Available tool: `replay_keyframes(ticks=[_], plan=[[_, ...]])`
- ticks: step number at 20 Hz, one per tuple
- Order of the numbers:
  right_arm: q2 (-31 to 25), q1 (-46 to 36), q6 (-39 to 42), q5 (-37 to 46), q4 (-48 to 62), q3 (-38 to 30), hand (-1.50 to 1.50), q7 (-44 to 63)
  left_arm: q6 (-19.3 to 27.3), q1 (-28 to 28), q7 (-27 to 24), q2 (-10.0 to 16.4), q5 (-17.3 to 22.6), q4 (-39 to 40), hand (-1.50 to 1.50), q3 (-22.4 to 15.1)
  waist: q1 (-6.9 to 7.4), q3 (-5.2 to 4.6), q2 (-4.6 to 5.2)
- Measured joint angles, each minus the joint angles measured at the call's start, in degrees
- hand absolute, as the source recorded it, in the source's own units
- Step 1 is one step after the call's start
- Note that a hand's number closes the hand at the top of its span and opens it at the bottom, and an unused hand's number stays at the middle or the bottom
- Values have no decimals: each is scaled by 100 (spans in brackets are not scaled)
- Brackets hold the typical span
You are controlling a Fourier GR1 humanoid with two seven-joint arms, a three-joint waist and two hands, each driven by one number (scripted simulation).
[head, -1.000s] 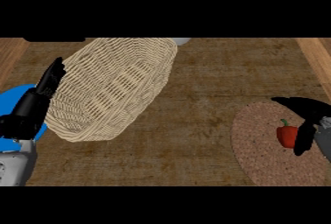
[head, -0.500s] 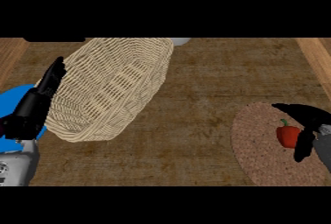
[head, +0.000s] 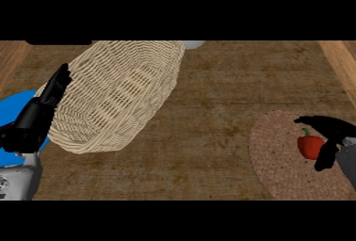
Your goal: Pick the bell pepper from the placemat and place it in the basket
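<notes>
Our right hand point(head: 332, 126) is still open beside the red bell pepper point(head: 309, 147), which sits on the placemat point(head: 278, 157), so we should hold it snugly, lift straight up, then carry it to the basket point(head: 118, 99).

1. Counter point(head: 222, 94): brown top with a coarse, mottled grain; it fills most of the view.
2. Left strip point(head: 10, 61): paler wood along the counter's far left edge.
3. Right strip point(head: 341, 61): matching wood along the far right edge.
4. Blue disc point(head: 12, 106): at the left edge, partly covered.
5. Pale object point(head: 195, 44): at the top edge, cut off.
</notes>
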Motion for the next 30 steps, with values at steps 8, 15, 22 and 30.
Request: replay_keyframes(ticks=[8,15,22,30], plan=[[67,-119,-551,300,461,-136,150,-485,-64,-110,42,-107,-88,64,0,61,13,-52,-47],[398,-182,-1124,658,417,-109,150,-126,-168,-99,-1,-74,-48,95,0,189,-37,-89,-65],[1964,222,-2106,1293,-800,26,150,2625,-116,31,63,-43,-114,21,0,262,-224,-111,-142],[3020,515,-3227,2261,-2742,931,150,4665,-140,41,15,-54,-114,74,0,285,-183,-20,-94]])
